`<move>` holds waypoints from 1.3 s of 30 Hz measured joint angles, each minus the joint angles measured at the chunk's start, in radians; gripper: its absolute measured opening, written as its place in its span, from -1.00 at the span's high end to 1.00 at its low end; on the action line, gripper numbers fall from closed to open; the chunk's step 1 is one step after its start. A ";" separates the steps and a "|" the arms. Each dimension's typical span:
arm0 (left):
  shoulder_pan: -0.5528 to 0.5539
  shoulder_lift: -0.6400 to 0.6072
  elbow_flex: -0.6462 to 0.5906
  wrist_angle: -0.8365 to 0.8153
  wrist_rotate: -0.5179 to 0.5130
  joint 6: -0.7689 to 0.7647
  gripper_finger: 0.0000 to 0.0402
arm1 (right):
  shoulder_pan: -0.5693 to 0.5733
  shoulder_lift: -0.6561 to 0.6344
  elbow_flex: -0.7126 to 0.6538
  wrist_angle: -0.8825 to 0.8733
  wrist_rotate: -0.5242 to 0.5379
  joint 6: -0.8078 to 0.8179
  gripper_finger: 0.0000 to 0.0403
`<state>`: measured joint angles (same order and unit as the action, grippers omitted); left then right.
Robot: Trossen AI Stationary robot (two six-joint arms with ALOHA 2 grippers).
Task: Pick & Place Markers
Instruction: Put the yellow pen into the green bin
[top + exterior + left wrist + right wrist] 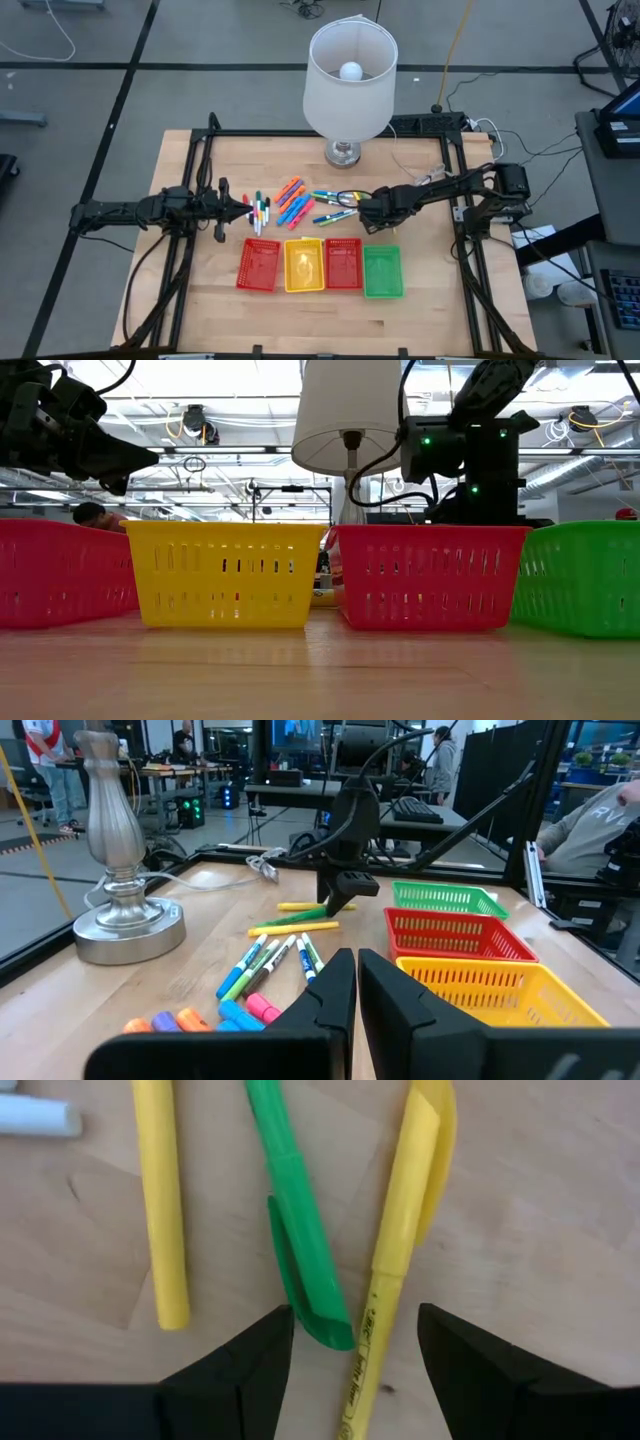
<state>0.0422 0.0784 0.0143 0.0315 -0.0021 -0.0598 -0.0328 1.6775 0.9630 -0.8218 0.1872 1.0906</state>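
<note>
I can make out small dark print along the yellow marker (385,1290), possibly a brand, but not legibly

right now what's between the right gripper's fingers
In the right wrist view, the open right gripper brackets the clip end of a green marker and a yellow marker, both lying on the wooden table.

Even, bright light falls on the table (420,320), with only soft, faint shadows beside the lamp (350,75), whose bulb shows white inside the shade. Behind the lamp in the low view, ceiling lights glare and the near tabletop blurs. The right wrist view is soft, its dark fingers (240,1370) unfocused
</note>
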 joint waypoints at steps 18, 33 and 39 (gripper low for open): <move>0.000 0.000 0.000 0.000 0.000 0.000 0.89 | 0.059 -0.002 -0.101 0.055 -0.029 -0.007 0.01; 0.000 0.000 0.000 0.000 0.000 0.000 0.89 | 0.060 0.001 -0.138 0.099 -0.060 -0.043 0.80; 0.000 0.000 0.000 0.000 0.000 0.000 0.89 | 0.060 -0.001 -0.138 0.098 -0.052 -0.085 0.95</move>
<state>0.0422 0.0784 0.0147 0.0311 -0.0019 -0.0599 0.0275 1.6763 0.8246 -0.7238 0.1353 1.0055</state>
